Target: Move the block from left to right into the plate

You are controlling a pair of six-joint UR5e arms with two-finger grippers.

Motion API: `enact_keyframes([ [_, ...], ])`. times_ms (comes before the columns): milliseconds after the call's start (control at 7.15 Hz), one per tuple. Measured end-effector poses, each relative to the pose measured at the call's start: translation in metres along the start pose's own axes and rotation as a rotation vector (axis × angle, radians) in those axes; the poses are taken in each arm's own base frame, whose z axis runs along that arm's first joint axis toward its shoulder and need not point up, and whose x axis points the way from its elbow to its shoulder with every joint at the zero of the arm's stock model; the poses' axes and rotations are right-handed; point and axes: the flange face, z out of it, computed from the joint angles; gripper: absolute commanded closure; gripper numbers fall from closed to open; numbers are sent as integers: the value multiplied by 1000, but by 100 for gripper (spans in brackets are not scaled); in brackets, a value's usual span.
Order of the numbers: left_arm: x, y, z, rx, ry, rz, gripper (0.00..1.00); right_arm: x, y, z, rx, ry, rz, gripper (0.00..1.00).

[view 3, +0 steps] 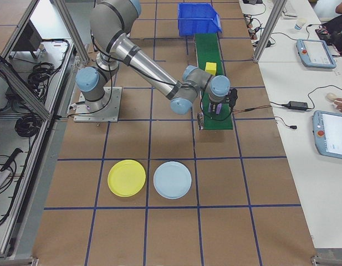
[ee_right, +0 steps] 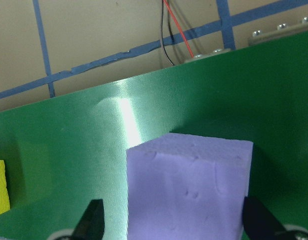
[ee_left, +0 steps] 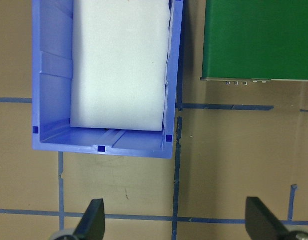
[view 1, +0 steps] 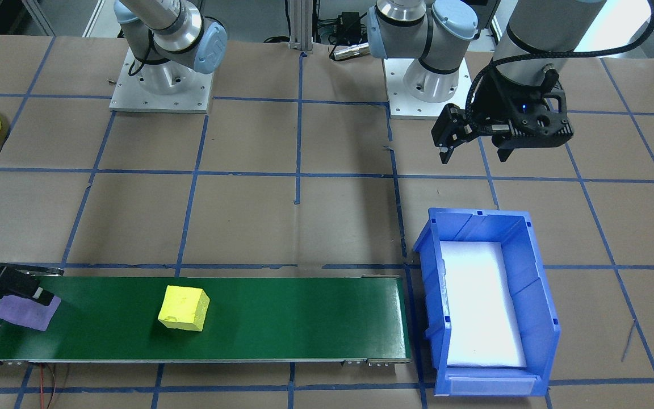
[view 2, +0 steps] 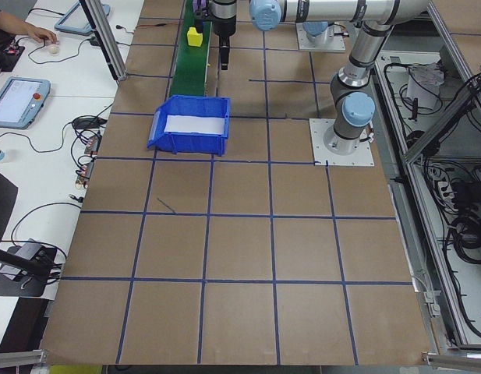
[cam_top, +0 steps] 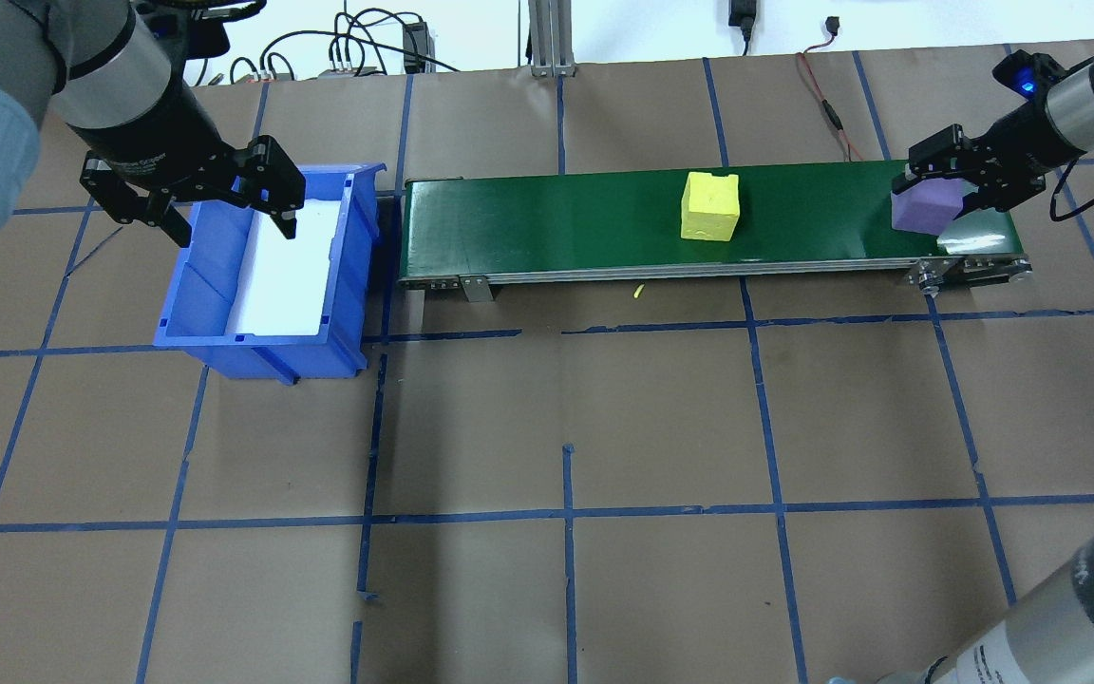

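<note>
Two foam cubes sit on the one long green conveyor belt (cam_top: 604, 223): a pale purple foam block (cam_top: 927, 207) at the belt's end on the robot's right, and a bright yellow foam block (cam_top: 710, 205) farther along toward the middle, well apart from the purple one. The right gripper (cam_top: 952, 180) is down at that end of the belt with its two fingers spread to either side of the purple block; in the right wrist view the block fills the space between the dark fingertips (ee_right: 93, 220), with a narrow gap visible on the left and the other tip right at the block's far edge, so the jaws bracket the block but a firm clamp cannot be confirmed. The yellow block lies outside the jaws, off to their left in that wrist view. The left gripper (cam_top: 234, 211) hangs above the single blue plastic bin (cam_top: 353, 275) with a white foam liner, its jaws wide apart and holding nothing; the bin stands just beyond the other end of the belt. Two round plates lie side by side on the brown papered table (cam_top: 566, 418), well away from both sets of jaws: the small bright-yellow plastic plate (view 3: 126, 178) with a low rim, and a pale blue plate (view 3: 172, 179) just beside it, both bare.
</note>
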Motion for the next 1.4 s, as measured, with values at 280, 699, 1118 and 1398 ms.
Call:
enact_keyframes([
  [280,4,3,5,-20,2,8,0,5,0,-1,-4,49,-1,69],
  [699,5,7,3,-43,-1,13,0,36,1,-25,-23,240,-116,69],
  [1118,4,7,3,-43,-3,11,0,175,36,-94,-17,308,-252,68],
  [1398,4,7,4,-44,-4,10,0,269,91,-119,-47,289,-291,63],
])
